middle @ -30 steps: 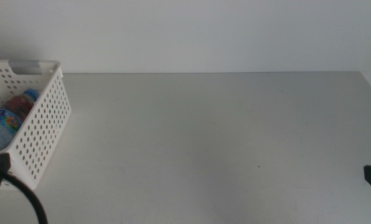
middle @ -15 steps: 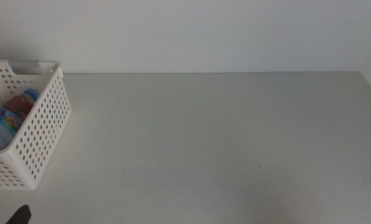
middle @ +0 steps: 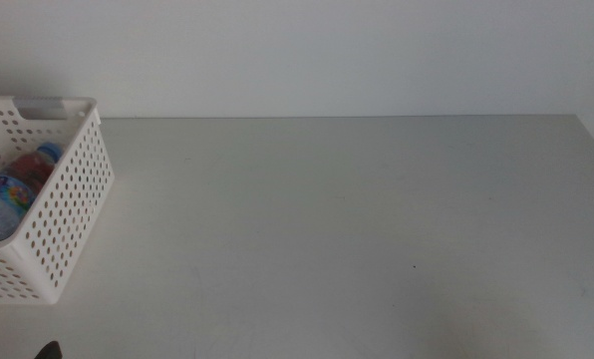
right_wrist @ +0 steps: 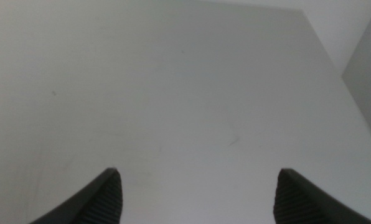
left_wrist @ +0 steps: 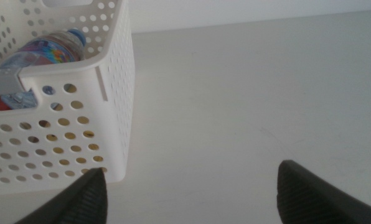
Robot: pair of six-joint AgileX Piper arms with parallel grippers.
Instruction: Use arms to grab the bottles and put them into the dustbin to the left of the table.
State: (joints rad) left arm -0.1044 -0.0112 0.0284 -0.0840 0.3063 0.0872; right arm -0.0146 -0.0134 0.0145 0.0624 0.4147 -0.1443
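White perforated plastic forms the dustbin (middle: 58, 214) at the tabletop's (middle: 357, 219) left edge, with the blue-capped water bottle (middle: 13, 189) and something red lying inside it. The left pincer (left_wrist: 188, 193), jaws wide apart and empty, has pulled back from beside the dustbin in the last second, leaving only a dark tip at the middle view's bottom edge. The right pincer (right_wrist: 195, 196), equally open and empty, has left that view altogether, and no bottle remains on the tabletop, so the task looks finished.

No text, brand, number or sign can be read anywhere; the colourful blue label on the small clear blue-capped water bottle (left_wrist: 41, 50) lying in the white perforated plastic dustbin (left_wrist: 79, 99) is too blurred to make out any lettering
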